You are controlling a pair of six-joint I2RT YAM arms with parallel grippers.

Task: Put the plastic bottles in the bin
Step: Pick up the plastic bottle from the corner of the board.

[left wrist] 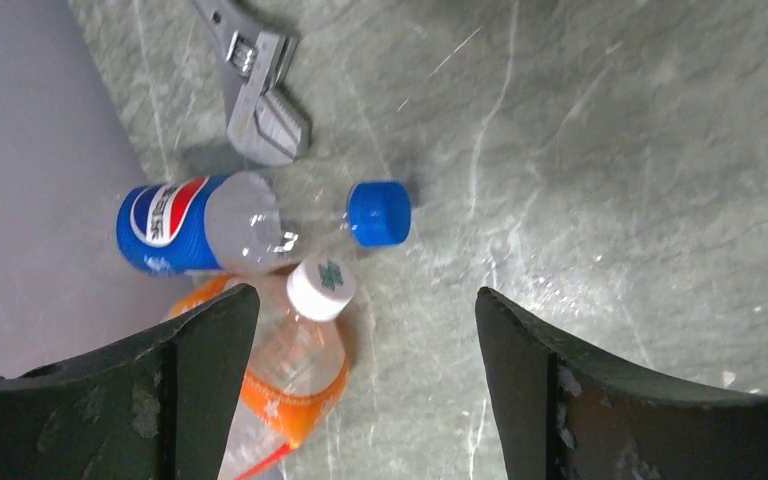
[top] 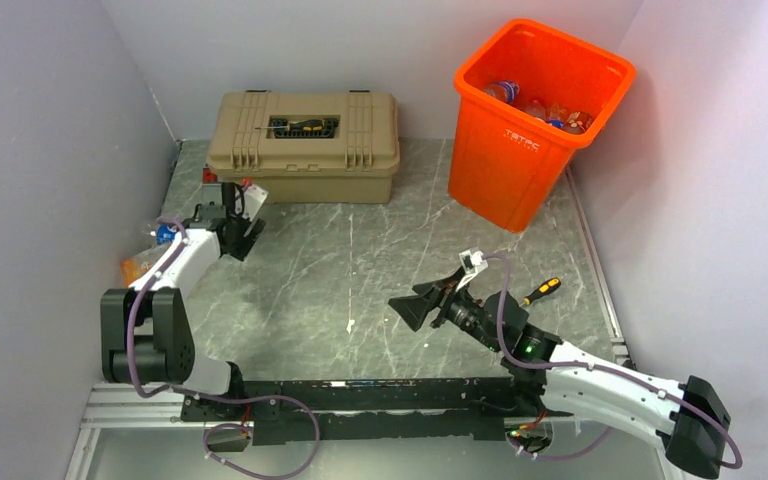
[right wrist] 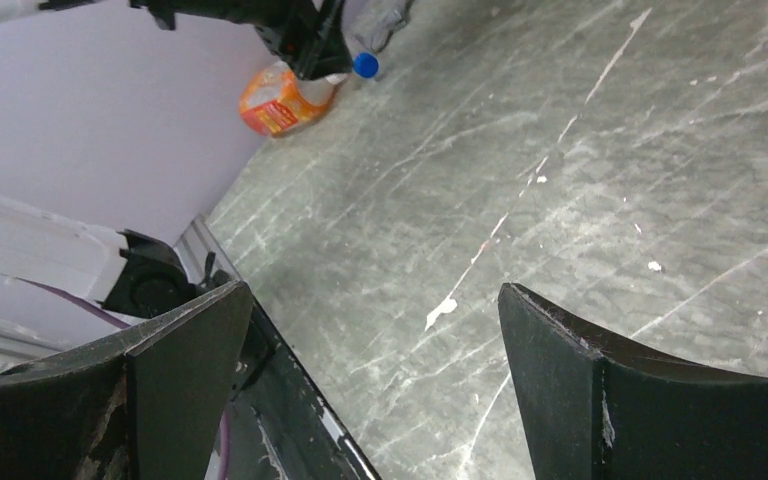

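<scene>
Jaws of the right gripper (right wrist: pixel 375 295) stand wide and empty near 5 o'clock. At 9 o'clock the left gripper (left wrist: pixel 365 300), also wide and holding nothing, hangs above a Pepsi bottle (left wrist: pixel 220 225) touching an orange-labelled bottle (left wrist: pixel 295 370). More bottles (top: pixel 545 108) lie in the orange bin (top: pixel 505 160) at 1 o'clock.

Top view looks down from above the near edge over the whole table (top: pixel 360 270). Left wrist view sits close above the orange-labelled bottle (left wrist: pixel 295 385); right wrist view faces left, seeing it far off.
</scene>
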